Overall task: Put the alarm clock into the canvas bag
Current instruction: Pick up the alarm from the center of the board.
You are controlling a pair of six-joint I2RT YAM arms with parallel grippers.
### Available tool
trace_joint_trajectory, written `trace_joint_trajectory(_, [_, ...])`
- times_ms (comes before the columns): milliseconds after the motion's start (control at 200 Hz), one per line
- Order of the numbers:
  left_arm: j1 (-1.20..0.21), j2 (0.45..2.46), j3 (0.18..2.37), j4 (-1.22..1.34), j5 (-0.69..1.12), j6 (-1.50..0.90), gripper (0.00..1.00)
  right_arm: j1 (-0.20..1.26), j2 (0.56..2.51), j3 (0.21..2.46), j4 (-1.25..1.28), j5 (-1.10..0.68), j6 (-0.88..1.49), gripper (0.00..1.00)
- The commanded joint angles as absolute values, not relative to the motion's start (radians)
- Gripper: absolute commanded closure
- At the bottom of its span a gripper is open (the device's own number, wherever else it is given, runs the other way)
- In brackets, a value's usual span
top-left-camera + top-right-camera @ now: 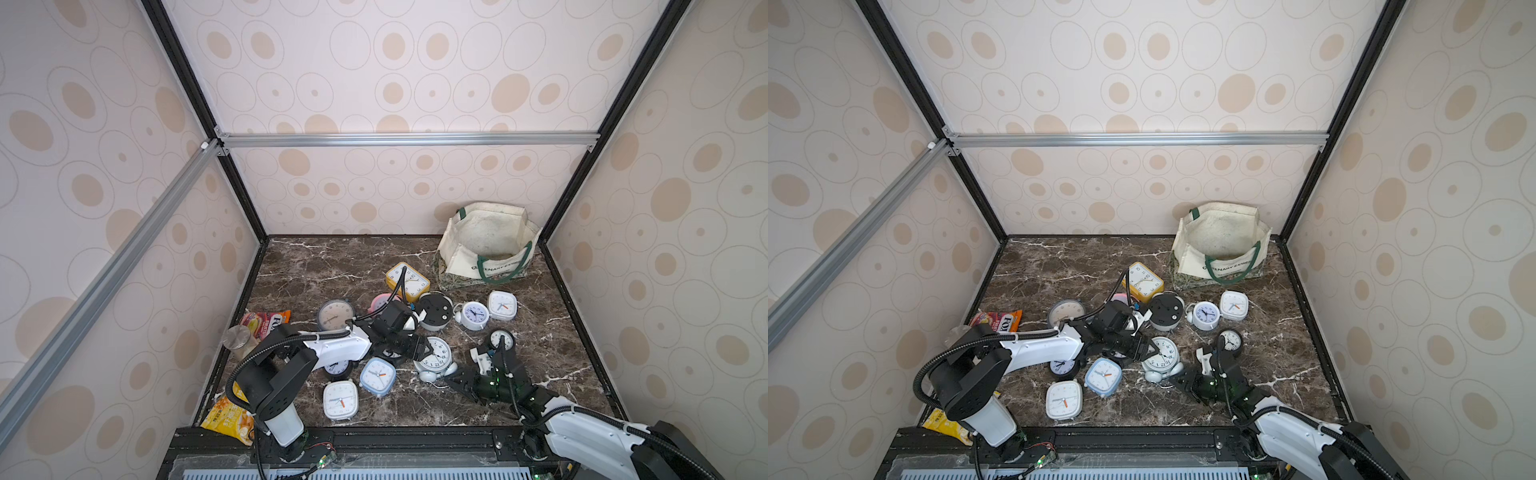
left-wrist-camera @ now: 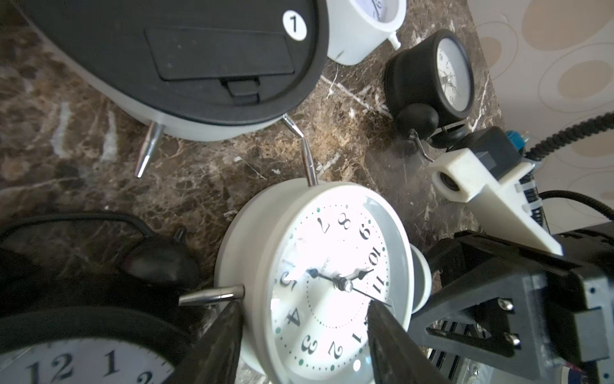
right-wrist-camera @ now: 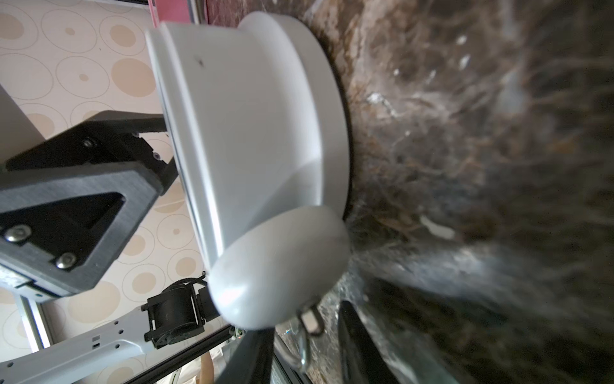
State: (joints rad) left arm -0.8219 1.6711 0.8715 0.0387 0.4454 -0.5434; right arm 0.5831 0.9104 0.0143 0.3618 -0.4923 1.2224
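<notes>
Sticker (image 2: pixel 294 24) "1" on clock-back (image 2: pixel 166 50); left claw (image 2: pixel 302 312), right claw (image 3: pixel 305 339) at white clock (image 2: pixel 332 232), grips unclear.

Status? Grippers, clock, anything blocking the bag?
Left gripper straddling white twin-bell clock, grip unconfirmed. Right gripper open around its wire handle. Clock on table; canvas bag open, looks empty, far corner. Loose clocks between.

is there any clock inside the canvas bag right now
No, in a top view the canvas bag gapes open and only bare off-white cloth shows inside it.
</notes>
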Motion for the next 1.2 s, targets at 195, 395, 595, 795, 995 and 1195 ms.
trace_joint_trajectory(195, [-0.828,1.688,0.853,0.032,0.456,-0.566,0.4,0.601,0.949,-0.007,0.5,-0.455,1.231,0.79])
trace_joint_trajectory(395, [-0.83,1.687,0.86,0.033,0.46,-0.573,0.4,0.604,0.939,0.0,0.49,-0.453,1.227,0.9])
trace_joint_trajectory(595, [-0.829,1.665,0.923,-0.011,0.462,-0.554,0.39,0.604,0.867,0.044,0.407,-0.445,1.231,1.0])
trace_joint_trajectory(795, [-0.827,1.614,1.054,-0.09,0.428,-0.513,0.29,0.604,0.657,0.12,0.134,-0.364,1.214,1.0])
trace_joint_trajectory(995, [-0.811,1.514,1.258,-0.181,0.337,-0.454,0.02,0.603,0.508,0.24,-0.08,-0.253,1.147,1.0])
trace_joint_trajectory(1195, [-0.725,1.314,1.287,-0.143,0.285,-0.478,0.02,0.601,0.677,0.469,-0.055,-0.26,1.015,1.0])
